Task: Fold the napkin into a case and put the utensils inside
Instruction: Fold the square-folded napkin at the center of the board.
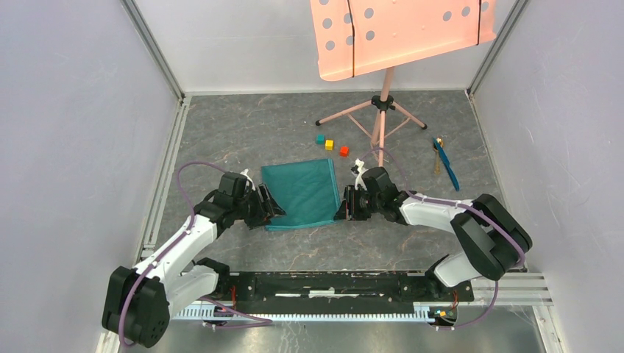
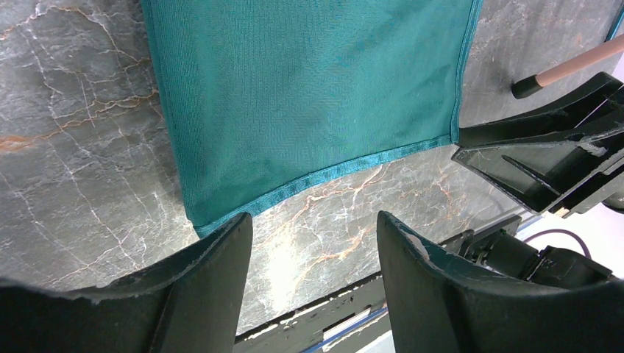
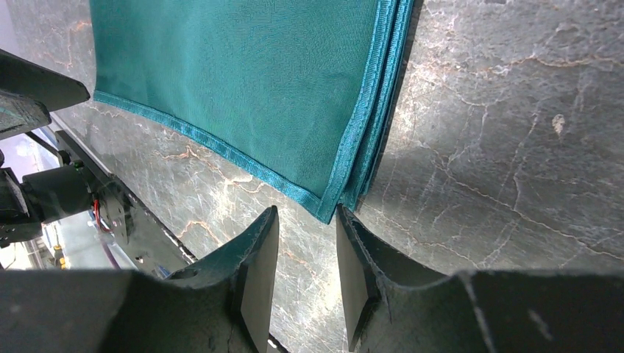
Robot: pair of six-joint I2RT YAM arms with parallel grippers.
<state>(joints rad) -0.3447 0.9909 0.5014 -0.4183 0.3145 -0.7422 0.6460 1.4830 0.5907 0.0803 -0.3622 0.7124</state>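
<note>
The teal-green napkin (image 1: 303,193) lies folded into a roughly square pad on the table between my two grippers. My left gripper (image 1: 272,208) is open and empty at its near left corner (image 2: 202,220), one fingertip (image 2: 234,229) just beside the hem. My right gripper (image 1: 343,209) is open and empty at the near right corner (image 3: 327,207), where the stacked hems show; the corner sits just ahead of the gap between its fingers. The utensils lie far right on the table: a thin blue piece (image 1: 447,171) and a golden-brown spoon (image 1: 437,147).
Three small cubes, teal (image 1: 320,138), yellow (image 1: 329,144) and red (image 1: 344,151), sit just beyond the napkin. A pink stand (image 1: 380,118) with a tripod base rises behind them. Walls close in left, right and back.
</note>
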